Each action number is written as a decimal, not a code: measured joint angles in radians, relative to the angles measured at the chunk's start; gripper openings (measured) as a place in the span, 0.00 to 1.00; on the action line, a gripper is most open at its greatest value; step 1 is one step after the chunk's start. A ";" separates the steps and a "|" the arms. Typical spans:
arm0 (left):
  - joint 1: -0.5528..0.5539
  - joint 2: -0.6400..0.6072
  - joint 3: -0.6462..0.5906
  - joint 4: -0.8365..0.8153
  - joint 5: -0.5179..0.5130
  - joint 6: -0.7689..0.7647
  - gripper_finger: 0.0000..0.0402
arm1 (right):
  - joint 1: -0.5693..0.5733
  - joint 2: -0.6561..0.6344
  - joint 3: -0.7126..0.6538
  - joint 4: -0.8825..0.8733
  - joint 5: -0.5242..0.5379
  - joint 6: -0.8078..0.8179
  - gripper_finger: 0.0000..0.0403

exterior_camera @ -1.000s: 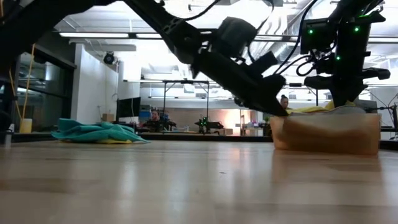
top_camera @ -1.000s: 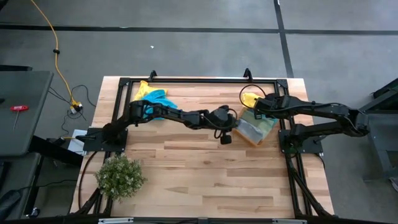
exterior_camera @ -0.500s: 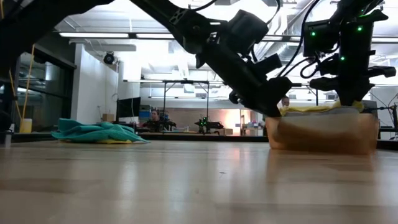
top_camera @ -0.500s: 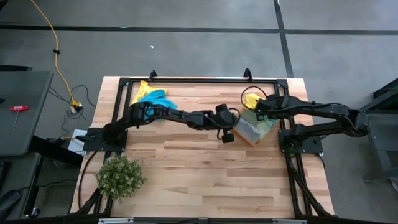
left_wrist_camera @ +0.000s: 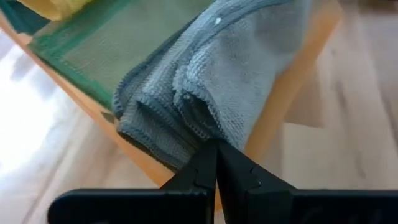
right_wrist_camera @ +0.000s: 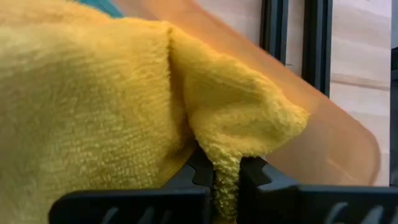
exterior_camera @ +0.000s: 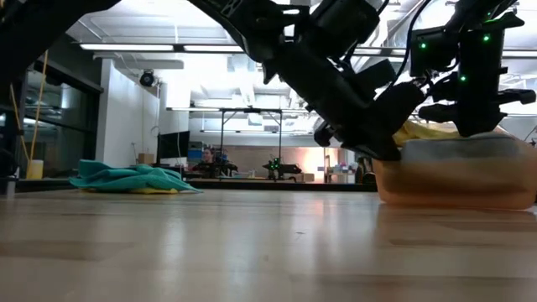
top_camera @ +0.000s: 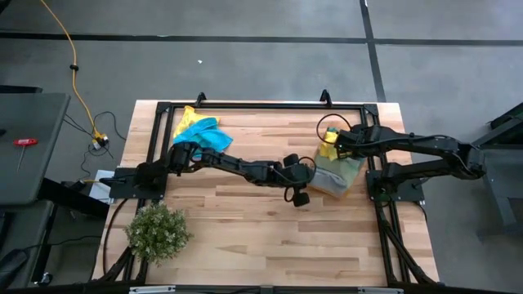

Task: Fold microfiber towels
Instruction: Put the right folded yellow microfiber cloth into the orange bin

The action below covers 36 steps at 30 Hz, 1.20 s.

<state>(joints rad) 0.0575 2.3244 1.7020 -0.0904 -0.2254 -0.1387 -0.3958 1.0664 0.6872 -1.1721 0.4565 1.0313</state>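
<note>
Plant [top_camera: 157, 231] sat at the near left corner of the tabletop [top_camera: 245, 220]. Mid-table, left gripper [left_wrist_camera: 216, 148] was shut and empty against a fold of the grey towel [left_wrist_camera: 236, 68] hanging over the rim of the orange bin [top_camera: 350, 181]. Right gripper [right_wrist_camera: 225, 167] was pinched on an edge of the yellow towel [right_wrist_camera: 87, 93] at the bin's far side. Loose teal towels [top_camera: 200, 133] lay heaped over another yellow cloth at the far left, well apart
</note>
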 joint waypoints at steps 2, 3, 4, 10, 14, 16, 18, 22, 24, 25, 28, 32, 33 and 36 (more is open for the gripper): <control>-0.007 0.001 0.000 0.014 0.005 -0.020 0.00 | -0.001 0.000 0.000 -0.001 0.010 0.000 0.02; -0.009 0.002 -0.001 0.025 0.012 -0.027 0.00 | -0.002 0.000 0.000 0.000 0.014 0.001 0.02; -0.011 0.002 -0.002 0.038 0.022 -0.035 0.00 | -0.003 0.000 0.000 0.002 0.018 0.000 0.02; -0.011 0.004 -0.003 0.082 0.079 -0.067 0.00 | -0.003 0.000 0.000 0.026 0.026 -0.023 0.02; 0.002 0.004 -0.003 0.087 0.079 -0.077 0.00 | -0.003 0.000 0.000 0.039 0.039 -0.042 0.04; 0.009 0.003 -0.002 0.089 0.079 -0.088 0.00 | -0.003 0.000 0.000 0.038 0.056 -0.042 0.07; 0.016 0.002 -0.001 0.091 0.081 -0.095 0.00 | -0.003 0.000 0.000 0.038 0.070 -0.044 0.12; 0.028 0.001 -0.001 0.090 0.088 -0.096 0.00 | -0.003 0.000 0.000 0.039 0.103 -0.044 0.26; 0.028 0.001 -0.001 0.090 0.088 -0.096 0.00 | -0.003 0.000 0.000 0.040 0.124 -0.045 0.33; 0.028 0.001 -0.001 0.090 0.088 -0.095 0.00 | -0.003 0.000 0.000 0.041 0.130 -0.046 0.36; 0.033 0.000 -0.001 0.090 0.089 -0.088 0.00 | -0.003 0.000 0.000 0.059 0.135 -0.067 0.43; 0.045 -0.028 -0.002 0.038 0.089 -0.049 0.00 | -0.003 0.000 0.000 0.076 0.144 -0.110 0.46; 0.049 -0.044 -0.005 0.000 0.089 -0.036 0.00 | -0.003 -0.001 0.000 0.080 0.153 -0.116 0.46; 0.059 -0.114 -0.005 -0.084 0.065 0.014 0.00 | -0.001 -0.002 0.000 0.112 0.176 -0.142 0.45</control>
<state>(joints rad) 0.1165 2.2103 1.6966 -0.1745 -0.1604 -0.1245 -0.3965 1.0645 0.6870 -1.0606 0.6328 0.8888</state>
